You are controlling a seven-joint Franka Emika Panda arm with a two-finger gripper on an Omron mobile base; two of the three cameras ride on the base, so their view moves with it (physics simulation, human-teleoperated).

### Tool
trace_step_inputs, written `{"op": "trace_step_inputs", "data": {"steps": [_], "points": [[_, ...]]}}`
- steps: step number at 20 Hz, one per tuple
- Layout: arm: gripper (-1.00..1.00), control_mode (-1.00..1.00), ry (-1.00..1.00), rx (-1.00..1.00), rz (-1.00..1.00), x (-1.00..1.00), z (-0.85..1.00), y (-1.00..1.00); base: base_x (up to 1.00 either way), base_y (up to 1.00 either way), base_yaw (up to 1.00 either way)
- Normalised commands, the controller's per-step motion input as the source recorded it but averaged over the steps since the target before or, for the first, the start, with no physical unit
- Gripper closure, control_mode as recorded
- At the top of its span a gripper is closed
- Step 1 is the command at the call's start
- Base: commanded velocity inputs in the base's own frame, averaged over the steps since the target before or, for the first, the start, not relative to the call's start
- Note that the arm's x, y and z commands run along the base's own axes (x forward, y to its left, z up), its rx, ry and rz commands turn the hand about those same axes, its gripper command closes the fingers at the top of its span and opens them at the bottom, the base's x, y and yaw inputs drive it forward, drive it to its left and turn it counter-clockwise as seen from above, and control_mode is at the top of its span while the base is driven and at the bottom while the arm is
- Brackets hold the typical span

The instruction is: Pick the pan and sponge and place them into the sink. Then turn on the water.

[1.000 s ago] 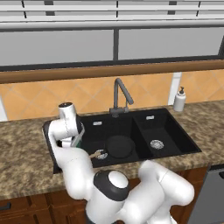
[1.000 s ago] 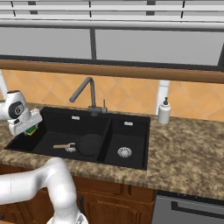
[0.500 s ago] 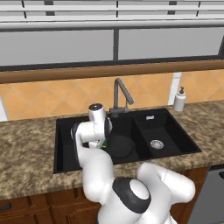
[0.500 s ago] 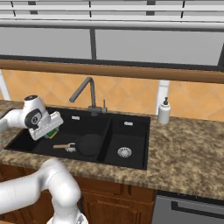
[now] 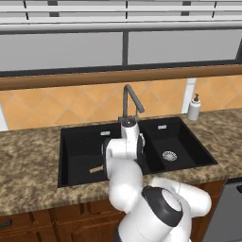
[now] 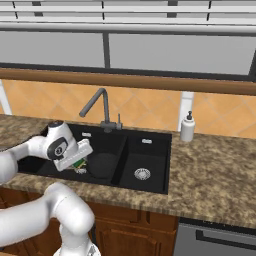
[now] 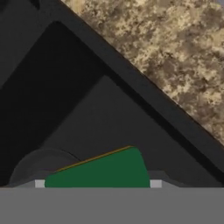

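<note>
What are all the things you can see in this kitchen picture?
sink: one, black, two basins set in the counter, a silver drain in the smaller basin.
faucet: one, grey gooseneck, behind the sink.
pan: one, black, in the large basin; its light wooden handle shows in the left base view.
sponge: one, green with a yellow edge, held over the large basin.
soap bottle: one, white, on the counter right of the sink.
counter: one, brown speckled stone.
window: one, grey panes above the orange tiles.
gripper: one, white, shut on the sponge.

Green sponge (image 7: 101,171); black sink (image 6: 150,172); speckled brown counter (image 6: 215,172).
</note>
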Motion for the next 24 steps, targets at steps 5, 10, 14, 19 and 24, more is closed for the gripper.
{"op": "trace_step_inputs", "data": {"steps": [5, 10, 14, 19, 24], "points": [[1.00, -1.00, 0.00, -0.09, -0.45, 0.13, 0.00, 0.16, 0.00, 0.00, 0.00], [1.00, -1.00, -0.02, -0.08, -0.40, 0.23, 0.00, 0.35, 0.00, 0.00, 0.00], [1.00, -1.00, -0.06, -0.07, -0.35, 0.37, 0.00, 0.57, 0.00, 0.00, 0.00], [1.00, -1.00, -0.08, -0.08, -0.33, 0.45, 0.03, 0.67, 0.00, 0.00, 0.00], [1.00, -1.00, -0.08, -0.04, -0.31, 0.51, 0.14, 0.65, 0.00, 0.00, 0.00]]}}
